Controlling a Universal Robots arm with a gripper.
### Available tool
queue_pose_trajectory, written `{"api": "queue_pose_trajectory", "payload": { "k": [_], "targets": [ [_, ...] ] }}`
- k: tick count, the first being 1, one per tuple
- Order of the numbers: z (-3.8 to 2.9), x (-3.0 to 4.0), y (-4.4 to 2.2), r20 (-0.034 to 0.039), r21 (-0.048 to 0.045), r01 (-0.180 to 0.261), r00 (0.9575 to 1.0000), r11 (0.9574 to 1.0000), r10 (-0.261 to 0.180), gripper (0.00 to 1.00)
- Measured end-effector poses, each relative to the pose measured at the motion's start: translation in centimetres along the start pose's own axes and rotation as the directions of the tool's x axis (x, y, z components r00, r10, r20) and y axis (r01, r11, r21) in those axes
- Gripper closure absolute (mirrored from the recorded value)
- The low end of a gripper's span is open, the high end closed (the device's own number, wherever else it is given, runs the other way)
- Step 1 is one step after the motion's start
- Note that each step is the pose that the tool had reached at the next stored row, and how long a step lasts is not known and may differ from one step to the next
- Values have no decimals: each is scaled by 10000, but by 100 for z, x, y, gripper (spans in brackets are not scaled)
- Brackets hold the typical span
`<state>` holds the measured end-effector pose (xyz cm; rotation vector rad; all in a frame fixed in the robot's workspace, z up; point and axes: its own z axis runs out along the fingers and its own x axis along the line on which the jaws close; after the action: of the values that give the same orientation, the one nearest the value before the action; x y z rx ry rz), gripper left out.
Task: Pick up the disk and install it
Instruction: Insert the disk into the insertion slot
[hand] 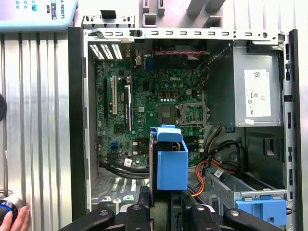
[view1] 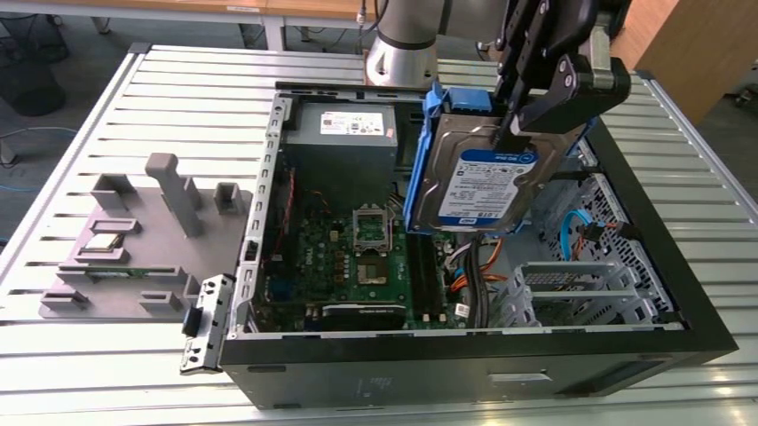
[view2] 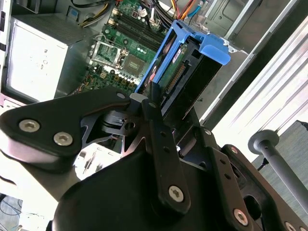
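So the gripper had its fingers clamped on the disk, which hung tilted on edge in the air over the open computer case, above the gap between the motherboard and the drive cage. My read: that silver body was stiff and dense, heavy for its size, and smooth enough to slip if pinched lightly. The blue bracket around it looked like thin plastic (I'd bet it flexes), so squeezing the metal faces near one end, like here, seemed the sane hold. In the second wrist view the connector edge sat exposed, and I'd keep that off the case walls; drives hate knocks.
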<state>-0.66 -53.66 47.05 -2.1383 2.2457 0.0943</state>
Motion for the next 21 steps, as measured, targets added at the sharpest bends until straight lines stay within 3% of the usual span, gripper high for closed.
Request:
{"api": "queue_pose_trajectory", "payload": {
  "k": [21],
  "targets": [
    [-1, -3, -63, 0, -1, -1, 10000, 10000, 1, 65]
  ]
}}
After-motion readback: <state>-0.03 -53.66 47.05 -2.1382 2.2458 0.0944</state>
